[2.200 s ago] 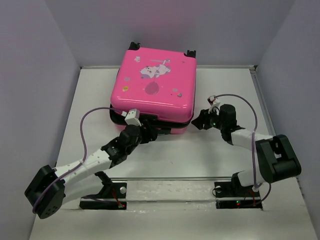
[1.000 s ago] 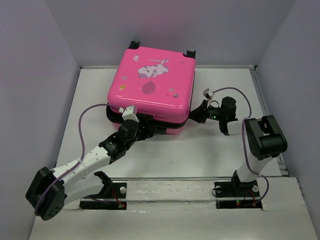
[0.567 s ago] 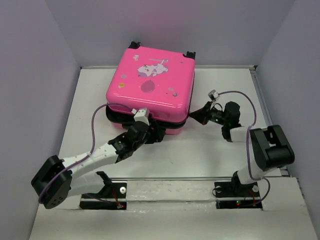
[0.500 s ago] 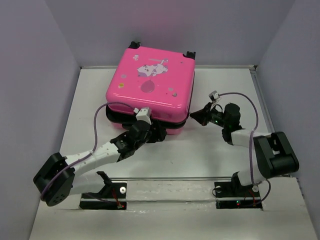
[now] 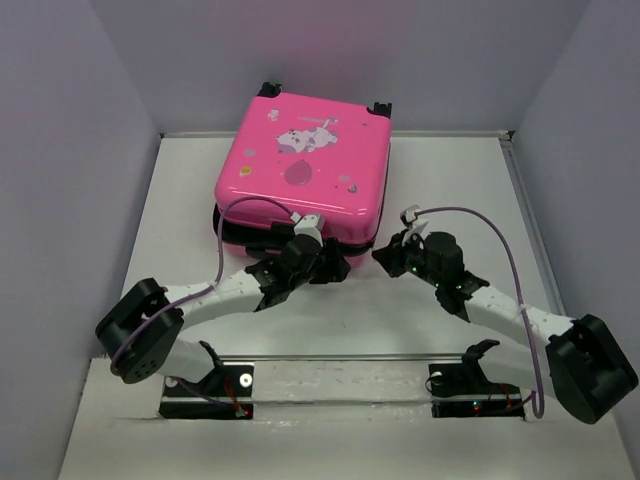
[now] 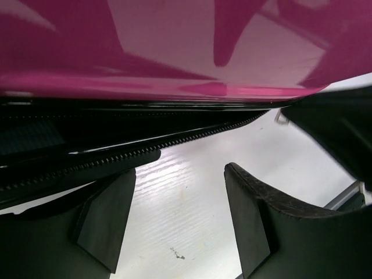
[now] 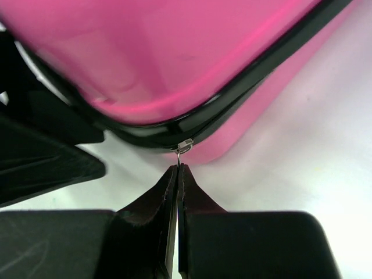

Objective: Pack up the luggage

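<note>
From above, the luggage [image 5: 305, 165] lies flat at the far middle of the bench [image 5: 440, 180]. Left wrist: the left hand [image 6: 180, 174] gapes wide, holding nothing, just under the luggage's edge. Right wrist: the right hand [image 7: 177, 170] pinches the zipper pull [image 7: 185, 145].

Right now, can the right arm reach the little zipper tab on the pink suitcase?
Probably yes: the right gripper, shut, sits right at the zipper tab on the suitcase corner, nothing between them.
</note>
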